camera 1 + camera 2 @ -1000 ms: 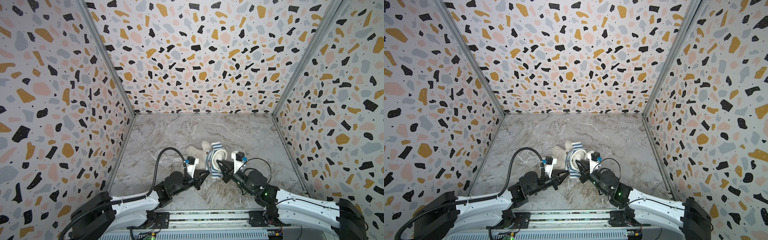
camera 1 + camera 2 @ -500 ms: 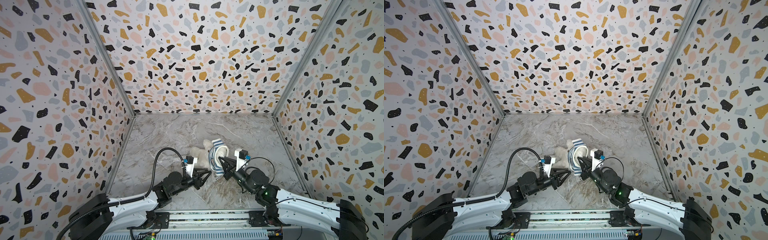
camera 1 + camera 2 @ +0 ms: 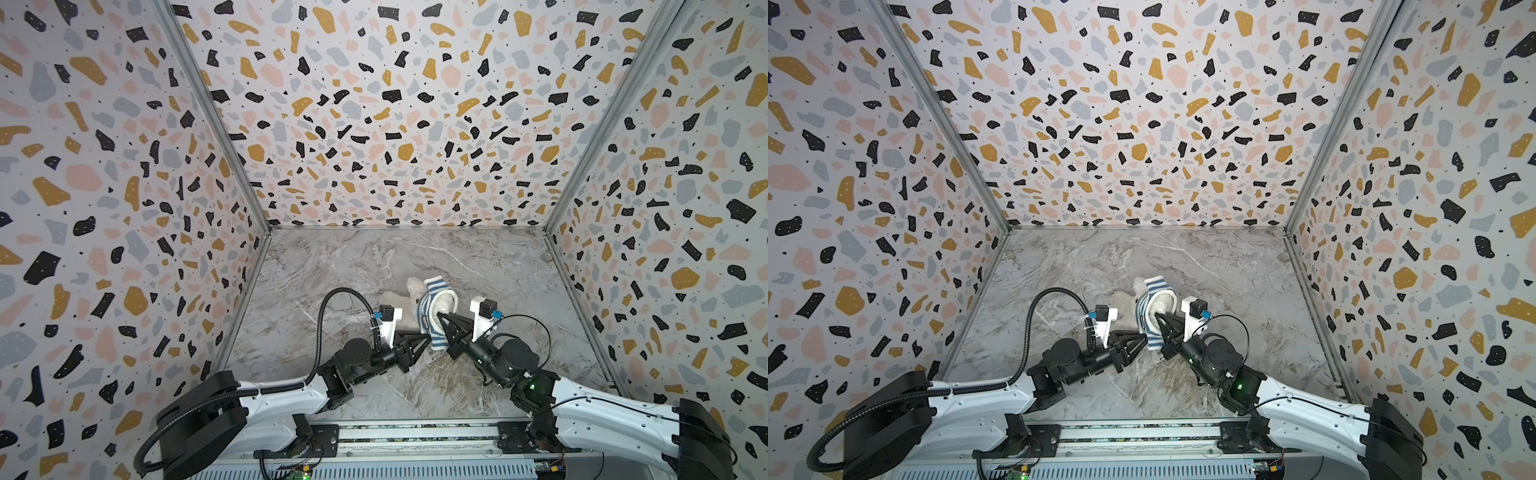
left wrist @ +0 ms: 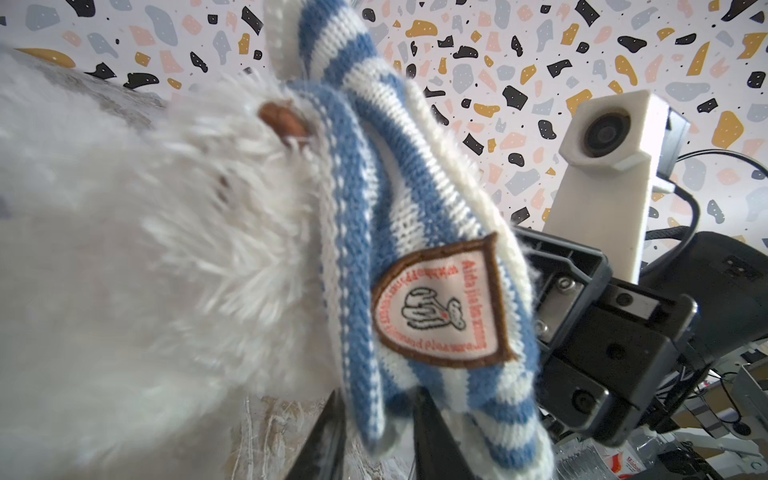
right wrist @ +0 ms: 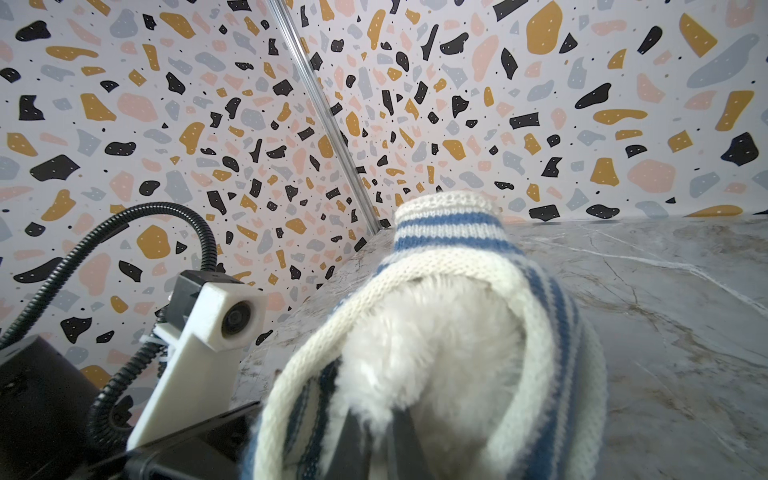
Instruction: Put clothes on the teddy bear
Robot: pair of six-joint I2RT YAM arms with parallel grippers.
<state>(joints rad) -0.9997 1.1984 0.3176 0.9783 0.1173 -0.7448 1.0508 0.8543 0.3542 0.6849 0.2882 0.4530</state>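
Observation:
The white fluffy teddy bear (image 3: pixel 394 300) (image 3: pixel 1120 300) lies on the marble floor in both top views. A blue-and-white striped shirt (image 3: pixel 429 308) (image 3: pixel 1145 316) is bunched round its body. My left gripper (image 3: pixel 428 337) (image 3: pixel 1144 335) reaches in from the left, and in its wrist view its fingers stand astride the shirt's (image 4: pixel 357 208) lower hem below the badge (image 4: pixel 440 307), the fabric filling the gap of the left gripper (image 4: pixel 376 395). My right gripper (image 3: pixel 439 316) (image 3: pixel 1156 316) (image 5: pixel 376 415) is shut at the shirt's (image 5: pixel 449 232) hem opening, against the bear's fur (image 5: pixel 432 332).
Terrazzo-patterned walls (image 3: pixel 395 124) close the floor (image 3: pixel 374 257) on three sides. A metal rail (image 3: pixel 415 436) runs along the front edge. The left arm's black cable (image 3: pixel 324 316) arches above the floor. Each wrist camera (image 4: pixel 602 133) (image 5: pixel 237 320) stands close beside the bear.
The left gripper opened, then closed in on the shirt's lower hem. The right gripper carried the shirt and bear slightly farther from the front edge a second ago, then held still.

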